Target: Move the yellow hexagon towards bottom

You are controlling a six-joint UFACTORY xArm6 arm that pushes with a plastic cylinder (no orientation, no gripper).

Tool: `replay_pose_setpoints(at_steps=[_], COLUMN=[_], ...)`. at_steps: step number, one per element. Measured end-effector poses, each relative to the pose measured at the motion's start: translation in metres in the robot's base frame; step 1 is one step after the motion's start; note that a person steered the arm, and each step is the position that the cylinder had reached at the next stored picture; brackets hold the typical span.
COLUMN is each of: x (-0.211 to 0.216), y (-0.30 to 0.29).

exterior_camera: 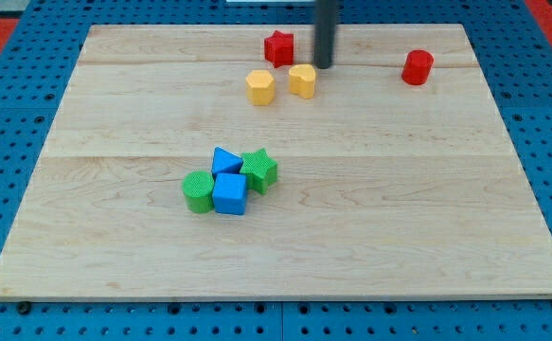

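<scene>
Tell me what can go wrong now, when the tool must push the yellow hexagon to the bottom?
1. My tip sits up and to the right of two yellow blocks that look alike, one close to it and one further left. It may push the wrong one.
2. The red block is close on the tip's left and could get knocked.
3. The green and blue cluster lies below, possibly blocking the way.

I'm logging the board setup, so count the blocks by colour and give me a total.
Red: 2, star and cylinder
Yellow: 2, hexagon and block
Blue: 2
Green: 2, star and cylinder
Total: 8
My tip is beside the yellow block.
</scene>
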State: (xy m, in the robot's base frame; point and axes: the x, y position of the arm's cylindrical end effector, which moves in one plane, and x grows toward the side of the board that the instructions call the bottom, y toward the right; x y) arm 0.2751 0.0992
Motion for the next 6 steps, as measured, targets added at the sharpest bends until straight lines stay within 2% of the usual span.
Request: replay_pose_setpoints(at_steps=[1, 2, 4, 6], x=[0.004, 0.03, 0.042, 0.001], y=[0.022, 0.025, 0.11, 0.137])
